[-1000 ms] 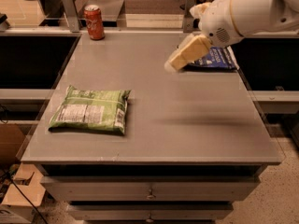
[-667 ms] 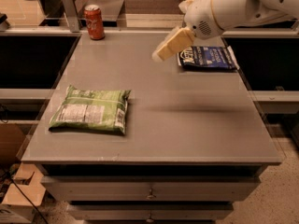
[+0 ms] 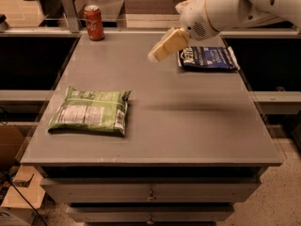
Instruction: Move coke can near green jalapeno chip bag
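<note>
Your gripper [image 3: 165, 46] has slid further left along the far side of the table [image 3: 188, 131] since a second ago, clearing the dark blue chip bag [image 3: 208, 58] it had partly covered.

In the camera view, the coke can [image 3: 94, 22] is a small red cylinder with white lettering and a silver top, standing upright at the far left corner of the table. Nothing touches it.

Your arm [image 3: 225, 6] comes in from the upper right, its white wrist bent so the tan gripper slants down and to the left above the tabletop. The gripper is spread wide open; it carries nothing that shows.

The can stands well apart from the gripper, to its left and further back. The green jalapeno chip bag [image 3: 90, 111] lies flat near the left front, label panel up, well apart from both.
</note>
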You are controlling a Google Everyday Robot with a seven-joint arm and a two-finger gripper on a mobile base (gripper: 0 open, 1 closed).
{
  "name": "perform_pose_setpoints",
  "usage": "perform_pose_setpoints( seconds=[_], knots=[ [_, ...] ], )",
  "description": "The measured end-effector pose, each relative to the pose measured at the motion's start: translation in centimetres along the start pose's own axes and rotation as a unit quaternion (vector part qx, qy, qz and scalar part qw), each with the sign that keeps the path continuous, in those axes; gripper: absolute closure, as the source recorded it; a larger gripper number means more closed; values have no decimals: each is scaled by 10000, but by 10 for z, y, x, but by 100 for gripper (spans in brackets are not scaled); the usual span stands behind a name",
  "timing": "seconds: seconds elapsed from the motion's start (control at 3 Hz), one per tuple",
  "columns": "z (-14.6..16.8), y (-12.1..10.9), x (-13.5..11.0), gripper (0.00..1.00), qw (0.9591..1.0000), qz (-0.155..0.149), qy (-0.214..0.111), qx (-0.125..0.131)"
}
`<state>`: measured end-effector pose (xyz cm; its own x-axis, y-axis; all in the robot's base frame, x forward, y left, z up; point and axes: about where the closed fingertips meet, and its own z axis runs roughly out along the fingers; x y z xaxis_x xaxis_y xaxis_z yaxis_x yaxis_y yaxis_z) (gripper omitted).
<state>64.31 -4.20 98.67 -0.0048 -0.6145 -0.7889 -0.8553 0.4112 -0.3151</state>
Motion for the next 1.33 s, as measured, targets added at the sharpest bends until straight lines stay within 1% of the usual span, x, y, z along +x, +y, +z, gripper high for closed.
perform_pose_setpoints(
  seconds=[0.33,0.67,1.0,1.33],
  knots=[
    [34,-9,-16,0,9995,150,-277,9],
    [74,-23,-28,0,9984,306,-472,7],
    [116,-32,-38,0,9971,490,-584,-37],
    [156,-40,-46,0,9954,648,-699,-12]
  ],
)
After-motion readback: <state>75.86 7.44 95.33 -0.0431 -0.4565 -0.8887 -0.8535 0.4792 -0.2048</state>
